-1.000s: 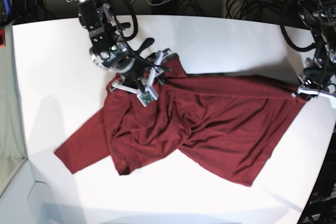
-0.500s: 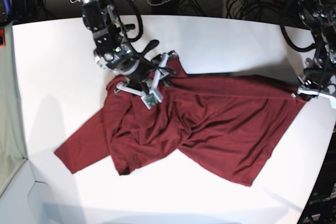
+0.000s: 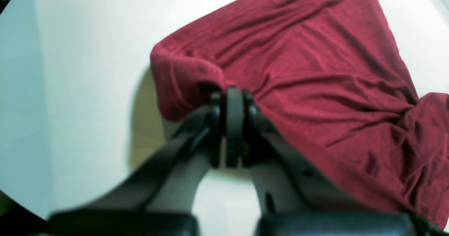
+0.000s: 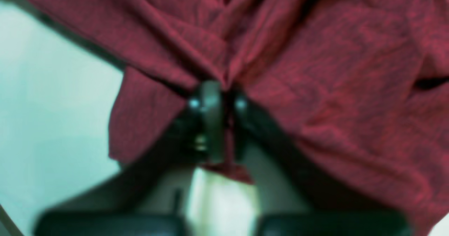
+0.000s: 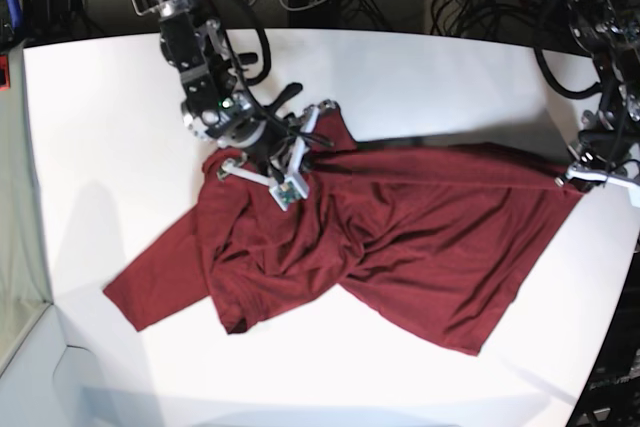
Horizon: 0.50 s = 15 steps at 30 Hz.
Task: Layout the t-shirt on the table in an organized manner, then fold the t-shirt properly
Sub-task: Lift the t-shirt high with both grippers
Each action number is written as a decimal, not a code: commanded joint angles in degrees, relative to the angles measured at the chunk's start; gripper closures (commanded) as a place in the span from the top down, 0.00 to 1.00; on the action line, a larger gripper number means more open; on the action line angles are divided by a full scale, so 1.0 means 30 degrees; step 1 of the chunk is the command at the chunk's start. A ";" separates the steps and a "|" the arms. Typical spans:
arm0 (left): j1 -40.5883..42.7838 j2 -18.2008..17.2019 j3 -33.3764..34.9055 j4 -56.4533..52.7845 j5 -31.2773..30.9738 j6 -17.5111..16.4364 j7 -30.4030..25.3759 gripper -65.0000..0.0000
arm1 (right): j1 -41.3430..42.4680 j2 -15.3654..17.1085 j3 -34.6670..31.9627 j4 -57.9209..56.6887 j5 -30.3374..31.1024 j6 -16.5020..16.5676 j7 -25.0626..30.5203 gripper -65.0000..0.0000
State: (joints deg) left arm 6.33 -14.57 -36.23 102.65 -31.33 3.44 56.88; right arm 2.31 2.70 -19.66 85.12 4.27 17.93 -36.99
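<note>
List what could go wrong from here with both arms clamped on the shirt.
1. The right gripper has only a small bunched pinch of the t-shirt; pulling may slip it free.
2. The left gripper holds one corner, so pulling apart could stretch the thin fabric.
3. The lower sleeve lies folded under wrinkles on the table and may drag crooked.

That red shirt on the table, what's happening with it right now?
A two-armed robot is spreading out the t-shirt on the table. The left gripper is shut on one corner of the fabric, at the table's edge. The right gripper is pinching a bunched fold at the opposite end. The shirt lies crumpled and partly folded over itself, not yet flat.
</note>
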 commanded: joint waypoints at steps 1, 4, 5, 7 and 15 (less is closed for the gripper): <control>-0.0219 -0.0287 -0.0100 0.0347 -0.0149 0.0098 -0.0338 0.00 | 0.0330 0.0023 0.0092 0.0447 0.0085 -0.0015 0.0419 0.00; -0.1010 -0.0287 -0.0100 0.0406 -0.0149 0.0098 -0.0280 0.00 | 0.0594 0.0287 0.0385 0.1091 0.0085 -0.0015 0.0419 0.00; -0.1333 -0.0287 -0.0100 0.0406 -0.0149 0.0098 -0.0250 0.00 | 0.0741 0.0492 0.0619 0.1472 0.0114 -0.0015 0.0419 0.00; -0.2300 -0.0287 0.0047 0.0406 -0.0179 0.0098 -0.0338 0.00 | 0.1092 0.0756 0.0854 0.2381 0.0143 -0.0015 0.0419 0.00; -0.7281 -0.0287 0.3329 0.0201 0.0026 0.0157 -0.0367 0.00 | 0.4755 0.1547 0.2436 0.4520 0.0173 -0.0015 -0.0812 0.00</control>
State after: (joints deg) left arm -14.31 -14.66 -26.15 102.43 -30.57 4.03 56.77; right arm 14.98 7.14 -12.60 97.65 4.58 17.93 -41.39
